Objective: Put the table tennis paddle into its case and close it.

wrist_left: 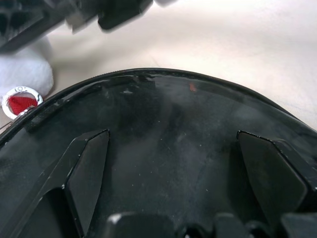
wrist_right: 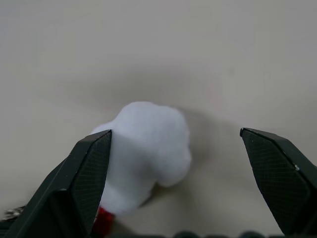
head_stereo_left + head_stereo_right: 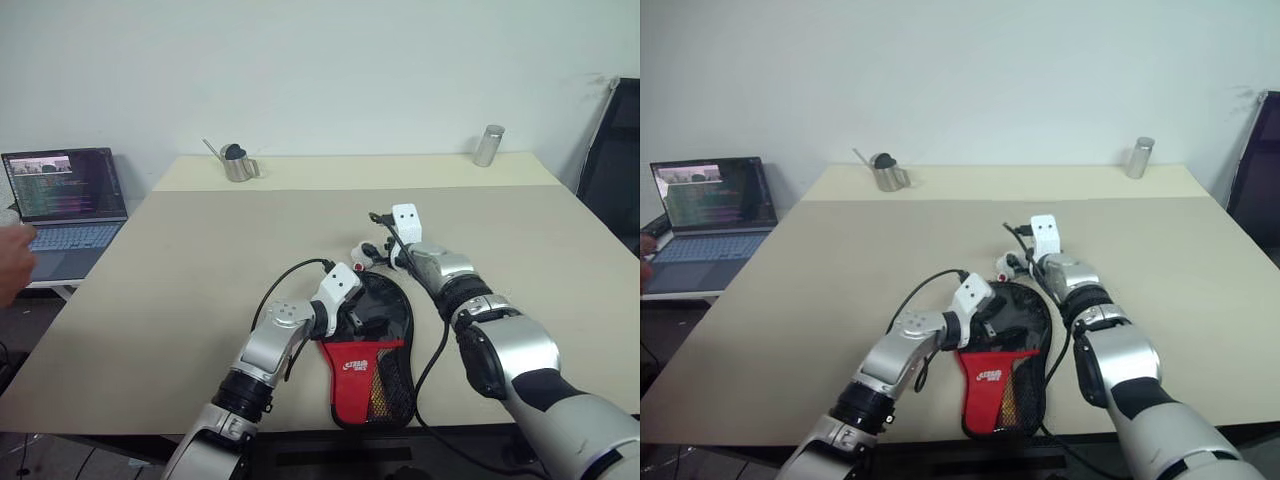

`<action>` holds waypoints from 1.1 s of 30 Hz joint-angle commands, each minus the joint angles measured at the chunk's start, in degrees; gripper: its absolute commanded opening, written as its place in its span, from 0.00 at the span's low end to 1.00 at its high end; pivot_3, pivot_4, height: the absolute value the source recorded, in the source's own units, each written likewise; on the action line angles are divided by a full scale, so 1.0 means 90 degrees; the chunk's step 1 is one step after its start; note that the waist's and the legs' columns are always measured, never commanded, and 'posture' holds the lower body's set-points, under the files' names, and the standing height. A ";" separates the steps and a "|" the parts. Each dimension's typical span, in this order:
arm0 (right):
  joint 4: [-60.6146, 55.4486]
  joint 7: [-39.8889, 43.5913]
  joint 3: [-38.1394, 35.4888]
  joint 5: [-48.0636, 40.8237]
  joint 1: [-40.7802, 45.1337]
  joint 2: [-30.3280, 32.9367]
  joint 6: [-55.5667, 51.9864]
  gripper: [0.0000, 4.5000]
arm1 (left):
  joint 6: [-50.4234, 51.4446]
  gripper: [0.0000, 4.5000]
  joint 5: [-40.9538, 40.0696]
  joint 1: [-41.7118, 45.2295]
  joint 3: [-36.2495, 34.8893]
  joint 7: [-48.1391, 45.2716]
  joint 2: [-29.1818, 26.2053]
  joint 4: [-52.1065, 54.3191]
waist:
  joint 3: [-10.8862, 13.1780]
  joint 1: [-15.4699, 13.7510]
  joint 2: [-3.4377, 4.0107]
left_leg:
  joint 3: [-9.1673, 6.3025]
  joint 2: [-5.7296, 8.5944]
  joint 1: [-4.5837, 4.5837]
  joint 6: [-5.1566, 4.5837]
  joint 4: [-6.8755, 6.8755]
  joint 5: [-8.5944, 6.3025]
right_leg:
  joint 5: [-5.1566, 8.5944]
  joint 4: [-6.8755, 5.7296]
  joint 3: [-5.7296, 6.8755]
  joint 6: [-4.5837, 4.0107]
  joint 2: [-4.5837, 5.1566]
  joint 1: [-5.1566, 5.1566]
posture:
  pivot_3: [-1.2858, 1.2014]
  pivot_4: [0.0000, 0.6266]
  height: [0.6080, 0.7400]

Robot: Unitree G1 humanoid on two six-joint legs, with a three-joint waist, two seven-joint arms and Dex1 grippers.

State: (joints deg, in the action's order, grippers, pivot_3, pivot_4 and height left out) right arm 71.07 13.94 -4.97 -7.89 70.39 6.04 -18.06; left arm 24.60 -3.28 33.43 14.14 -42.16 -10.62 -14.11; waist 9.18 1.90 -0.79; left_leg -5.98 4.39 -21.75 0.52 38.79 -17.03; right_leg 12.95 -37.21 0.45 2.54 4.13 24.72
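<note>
Case [image 3: 368,352] lying flat at lower centre of the head view, near the table's front edge: black rounded top away from the robot, red lower part with black mesh toward it. Paddle not separately distinguishable; a strip of red and yellow behind the mesh, possibly its handle, so probably already inside. Cannot confirm.

Left gripper [image 3: 358,318]: fingers spread wide, holding nothing, both fingertips [image 1: 91,163] visible low over the glossy black top of the case in the left wrist view. Likely placed there to pin the pouch down while the other arm works the closure.

Right gripper [image 2: 176,188]: fingers likewise wide apart and empty, framing a fluffy white pompom [image 2: 148,158] with a bit of red at its base. Same pompom at upper centre of the head view, just beyond the case's rounded far edge, beside a small round red-and-silver tag [image 1: 20,101]. Judged to be a zipper-pull charm, hence the right hand's approach there: pull needed to run the zip shut.

Writing: white logo on the red panel, too small to read. Tiny characters on the round tag, illegible.

Surroundings: beige table [image 3: 200,270]; metal watering can [image 3: 236,161] and metal cylinder [image 3: 489,145] along the far edge; open laptop [image 3: 65,205] at left, text on screen unreadable; a person's hand [image 3: 12,262] at the far left edge.
</note>
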 commanded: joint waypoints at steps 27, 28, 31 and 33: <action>0.0301 -0.0575 -0.0551 0.0092 0.0054 -0.0436 0.0100 0.10 | 0.0636 1.00 0.0115 0.0025 0.0260 0.0198 0.0062 -0.0308 | -0.0007 0.0005 0.0010 | 0.0002 0.0000 0.0085 -0.0001 -0.0007 -0.0001 | -0.0001 -0.0008 -0.0009 -0.0002 -0.0007 -0.0073 | 0.52 0.24 1.00; 0.0299 -0.0579 -0.0555 0.0095 0.0054 -0.0429 0.0101 0.04 | 0.0631 1.00 0.0116 0.0029 0.0261 0.0200 0.0060 -0.0323 | -0.0007 0.0005 0.0010 | 0.0002 0.0000 0.0085 -0.0001 -0.0007 -0.0001 | -0.0001 -0.0008 -0.0010 -0.0002 -0.0007 -0.0074 | 0.52 0.24 1.00; 0.0292 -0.0605 -0.0570 0.0098 0.0068 -0.0389 0.0111 0.01 | 0.0621 1.00 0.0125 0.0064 0.0264 0.0196 0.0045 -0.0379 | -0.0007 0.0004 0.0010 | 0.0002 0.0000 0.0086 -0.0001 -0.0007 -0.0001 | -0.0001 -0.0008 -0.0010 -0.0002 -0.0007 -0.0074 | 0.52 0.24 1.00; 0.0284 -0.0618 -0.0570 0.0108 0.0082 -0.0355 0.0133 0.01 | 0.0613 1.00 0.0130 0.0084 0.0266 0.0192 0.0042 -0.0409 | -0.0007 0.0004 0.0010 | 0.0002 0.0000 0.0086 -0.0001 -0.0007 -0.0001 | -0.0001 -0.0008 -0.0009 -0.0002 -0.0007 -0.0074 | 0.52 0.24 1.00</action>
State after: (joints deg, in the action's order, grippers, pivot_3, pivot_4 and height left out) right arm 74.53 8.71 -9.52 -7.30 70.38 1.88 -17.91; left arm 28.37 -2.83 35.16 15.38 -40.47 -9.97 -15.36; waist 9.12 1.94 -0.70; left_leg -5.97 4.39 -20.98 0.51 38.72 -17.04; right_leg 12.95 -37.28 0.36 2.52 4.06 24.05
